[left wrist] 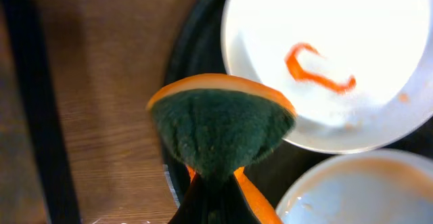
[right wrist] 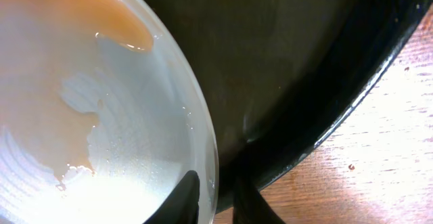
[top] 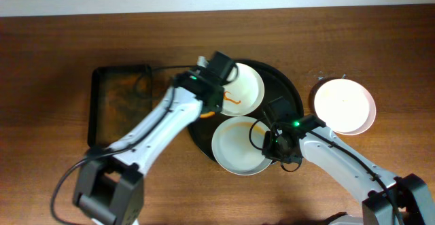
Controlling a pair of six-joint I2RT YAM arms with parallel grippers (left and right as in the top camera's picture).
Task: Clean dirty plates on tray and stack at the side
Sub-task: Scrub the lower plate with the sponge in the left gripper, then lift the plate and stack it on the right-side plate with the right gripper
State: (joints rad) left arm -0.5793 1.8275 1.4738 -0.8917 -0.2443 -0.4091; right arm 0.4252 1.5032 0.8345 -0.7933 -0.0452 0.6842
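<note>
The black round tray [top: 293,96] holds two plates. The white plate [top: 246,82] at the back carries an orange-red squiggle of sauce and also shows in the left wrist view [left wrist: 338,28]. The pale blue-green plate [top: 234,147] in front has an orange smear along its far rim. My left gripper [top: 208,108] is shut on a green and orange sponge [left wrist: 220,126], held just left of the white plate above the tray's rim. My right gripper [top: 275,147] is slightly open around the blue-green plate's right rim [right wrist: 203,149], one finger inside and one outside. The pale pink plate [top: 344,105] lies on the table, right of the tray.
A smaller rectangular dark rusty-brown tray [top: 121,102] lies left of the round tray, under my left arm. The wooden table [top: 61,62] extends all round. Black cables run along both arms.
</note>
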